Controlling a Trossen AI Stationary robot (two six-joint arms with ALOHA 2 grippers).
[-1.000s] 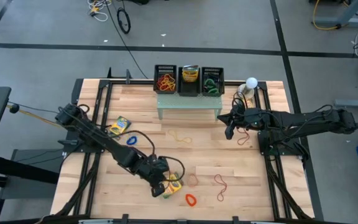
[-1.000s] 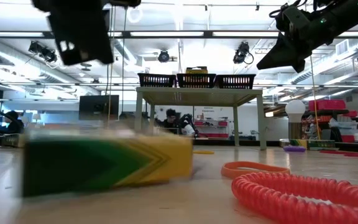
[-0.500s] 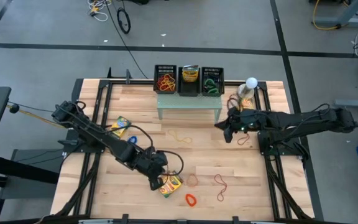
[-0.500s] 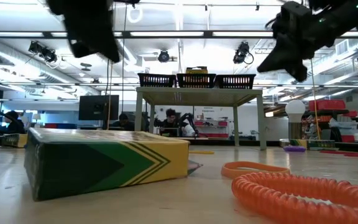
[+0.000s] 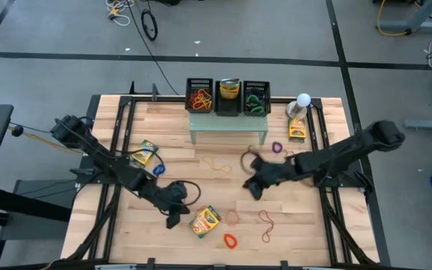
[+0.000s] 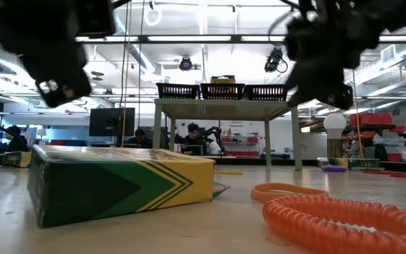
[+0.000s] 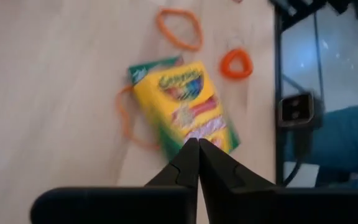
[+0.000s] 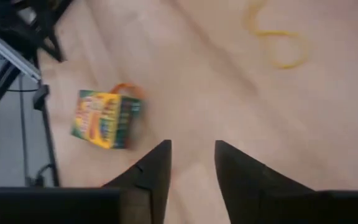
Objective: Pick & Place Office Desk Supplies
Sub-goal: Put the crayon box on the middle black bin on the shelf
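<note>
The left gripper (image 5: 172, 219) hangs just beside the crayon box (image 5: 205, 221) near the front of the counter (image 5: 313, 225), its fingers pressed together on nothing; in the left wrist view the closed tips point at the box's near corner and the box lies flat with an orange rubber band (image 7: 126, 118) partly under its edge. The right gripper (image 5: 253, 187) is out over the middle of the counter with its fingers parted and empty, the same box lying ahead of it and to one side in the right wrist view, and a yellow band (image 8: 278, 46) further off. As I judge it, the step in hand is a fresh approach to that box. Whichever arm takes it should open wide first, line the fingers across the box's narrow width rather than its length, and come down square so the box is not nudged along the wood. The band under the edge could drag with it, so a straight lift is safer than a slide. Only one arm should go in, since both are close to the same spot. The black bins (image 5: 229, 96) on the pale green stand (image 5: 228, 127) lie well beyond both grippers, so the carry needs height to get over the bin rims.
</note>
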